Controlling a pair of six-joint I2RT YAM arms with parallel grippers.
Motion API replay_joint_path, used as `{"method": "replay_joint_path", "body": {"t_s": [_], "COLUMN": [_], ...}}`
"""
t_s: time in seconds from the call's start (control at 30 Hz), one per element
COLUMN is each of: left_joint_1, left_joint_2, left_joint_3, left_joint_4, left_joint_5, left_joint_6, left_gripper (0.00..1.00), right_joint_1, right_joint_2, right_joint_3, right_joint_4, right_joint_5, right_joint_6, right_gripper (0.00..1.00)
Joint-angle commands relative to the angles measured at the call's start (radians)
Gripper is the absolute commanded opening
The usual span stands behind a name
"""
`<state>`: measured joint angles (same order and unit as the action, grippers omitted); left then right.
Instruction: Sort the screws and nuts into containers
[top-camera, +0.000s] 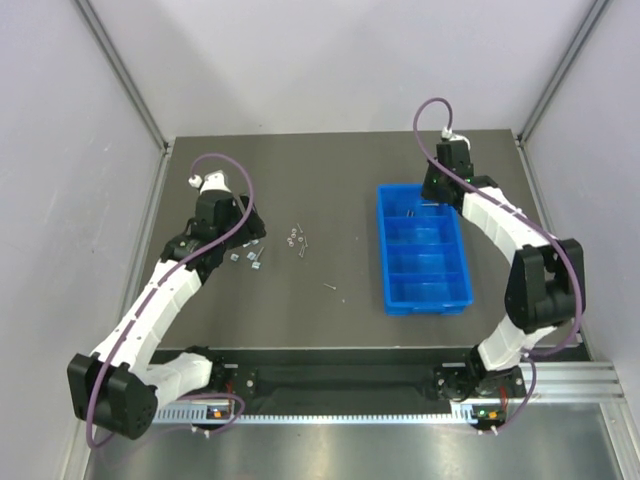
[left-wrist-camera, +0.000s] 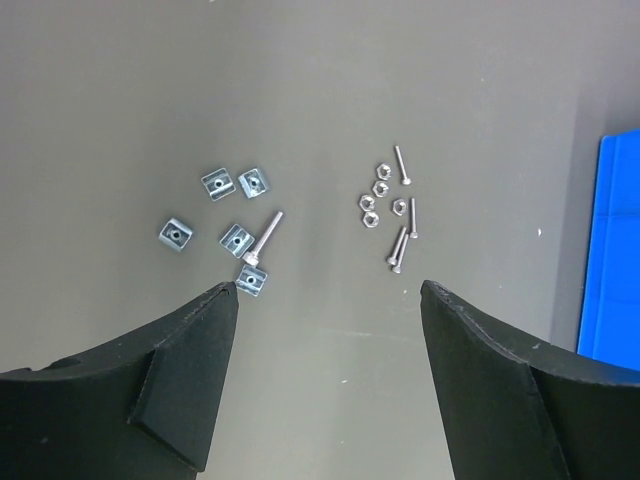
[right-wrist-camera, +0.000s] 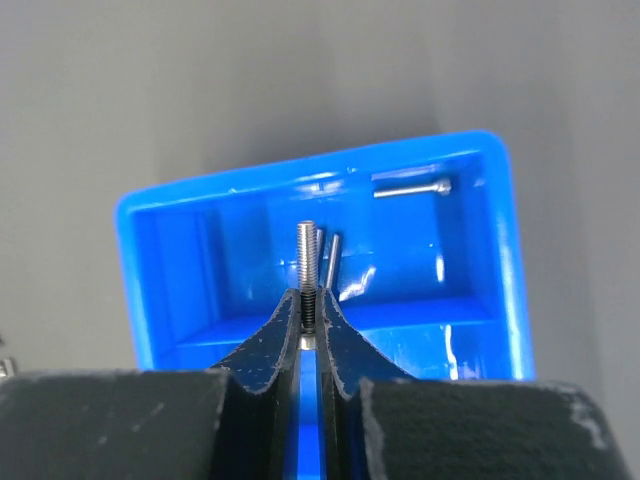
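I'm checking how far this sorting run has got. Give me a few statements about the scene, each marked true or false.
1. The right gripper is shut on a screw. True.
2. The left gripper grips a nut. False: it is open and holds nothing.
3. The right gripper is above an end compartment of the blue tray. True.
4. That compartment is empty. False: a lying screw is in it.
5. No hardware lies on the table. False: hex nuts, square nuts and loose screws lie there.
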<state>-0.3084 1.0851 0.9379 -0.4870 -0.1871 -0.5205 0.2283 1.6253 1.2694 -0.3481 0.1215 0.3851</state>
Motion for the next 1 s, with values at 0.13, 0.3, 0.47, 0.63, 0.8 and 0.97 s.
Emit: {"method": "replay_joint_path", "body": {"t_s": [0.13,0.3,0.47,0.63,0.8,0.97], "left_joint_1": [-0.001,-0.015,-0.153,-0.375,-0.532,-0.569], "left_joint_2": [-0.001,-0.005,0.016,0.097,0.248,0.432], "left_joint_3": [-0.024,-0.047,-0.076,-0.048,-0.016,0.061], "left_joint_4": [0.062,0.076,0.099,0.093,0.099,0.074], "left_joint_5": [0.028,0.07,0.029,-0.087,-0.153,-0.081], "left_joint_6": [0.01,0.004,-0.004,-0.062,-0.095,-0.033], "left_gripper": [0.79,0.79,0.79,0.78,0.76,0.76], "right_joint_1": [0.005,0.008,0.008,0.008,0.008,0.008], "right_joint_2": [0.097,0.081,-0.007,-0.163,-0.315,-0.387], "right_joint_3": [0.01,0.007,0.01,-0.062,-0.177,-0.246], "right_joint_4": [0.051,0.051,0.011,-0.011,-0.018,-0.028], "right_joint_5": [0.009,-0.003,-0.042,-0.059,-0.049,-0.066], "right_joint_6": [-0.005,-0.011,-0.035,-0.032,-0.029,-0.029], "right_gripper": [0.0,0.4,0.74,0.86,0.93,0.95]}}
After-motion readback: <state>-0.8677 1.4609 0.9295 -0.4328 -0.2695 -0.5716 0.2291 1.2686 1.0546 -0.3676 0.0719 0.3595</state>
